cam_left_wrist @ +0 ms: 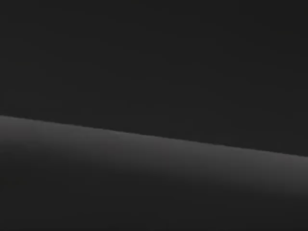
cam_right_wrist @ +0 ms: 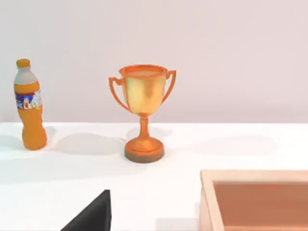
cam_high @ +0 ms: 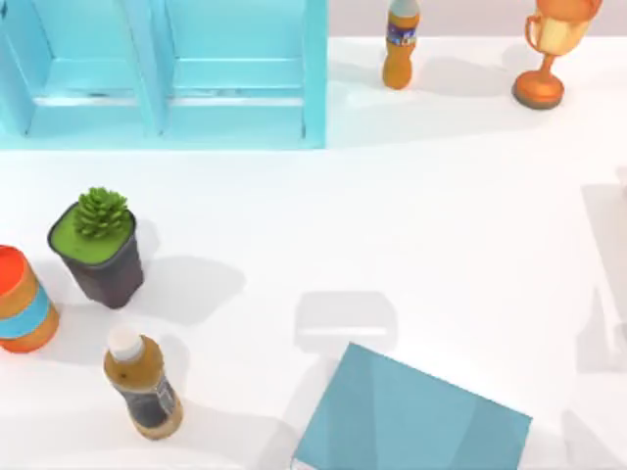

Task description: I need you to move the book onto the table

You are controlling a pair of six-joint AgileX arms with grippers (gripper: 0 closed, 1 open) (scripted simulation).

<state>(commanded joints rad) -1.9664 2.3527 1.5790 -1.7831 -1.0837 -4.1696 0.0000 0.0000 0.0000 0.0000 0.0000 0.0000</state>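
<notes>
From the top view, the large flat teal-blue rectangular book [cam_high: 411,419] is seen at the near edge of the broad white matte table [cam_high: 411,215], somewhat right of centre, with one corner pointing toward the middle of the table and its lower part cut off by the picture's edge. Its long axis appears to run slantwise, from far left toward near right, though the full outline cannot be traced. Whether it rests on the surface or is held just above it cannot be told; a soft grey shadow lies just beyond its far corner. The light-blue shelf unit [cam_high: 167,73] stands at the far left, well apart from the book. A green succulent in a dark pot [cam_high: 98,245], an orange can with a blue band [cam_high: 22,302] and a brown bottle with a white cap [cam_high: 144,384] stand at the left. An orange bottle [cam_high: 400,44] and a golden trophy cup [cam_high: 551,49] stand at the far right.

The left wrist view is dark.

In the right wrist view, the orange bottle [cam_right_wrist: 30,106] and the trophy cup [cam_right_wrist: 143,111] are seen standing upright on the table [cam_right_wrist: 96,183], with a wooden box rim [cam_right_wrist: 250,175] nearer the camera. A dark wedge [cam_right_wrist: 94,215] is seen at the picture's edge; what it is cannot be told.

Neither gripper's finger state can be told. The book is judged to lie nearer the right arm's side.
</notes>
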